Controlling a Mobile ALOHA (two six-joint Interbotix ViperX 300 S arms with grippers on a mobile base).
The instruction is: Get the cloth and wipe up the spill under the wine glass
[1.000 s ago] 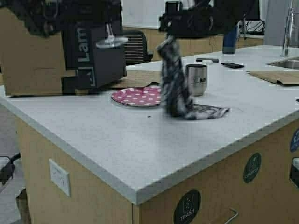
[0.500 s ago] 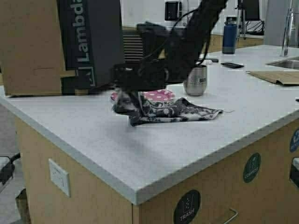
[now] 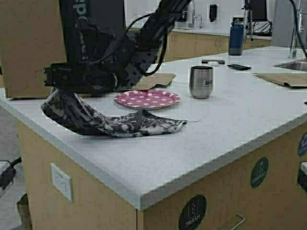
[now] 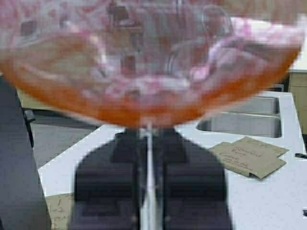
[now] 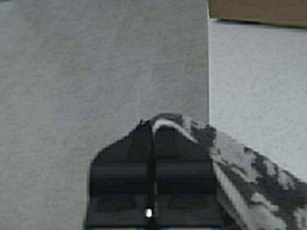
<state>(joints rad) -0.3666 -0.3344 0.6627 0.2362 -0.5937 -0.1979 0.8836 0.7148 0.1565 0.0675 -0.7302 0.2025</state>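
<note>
At the counter's left edge, your right gripper (image 3: 60, 86) pinches the cloth (image 3: 110, 122); left gripper (image 4: 147, 191) clamps the wine glass (image 4: 148, 62) stem. Keep the fabric trailing on the counter.

The high view faces the arms, looking down across the table (image 3: 158, 158) from its near corner. The left wrist cam is pressed right up against the wine glass (image 4: 148, 62), facing the far sink (image 4: 242, 124) past it. The right wrist cam looks down along the table's left edge (image 5: 208, 72), cloth (image 5: 249, 177) close up. Both it and the high view catch the cloth (image 3: 110, 120).
</note>
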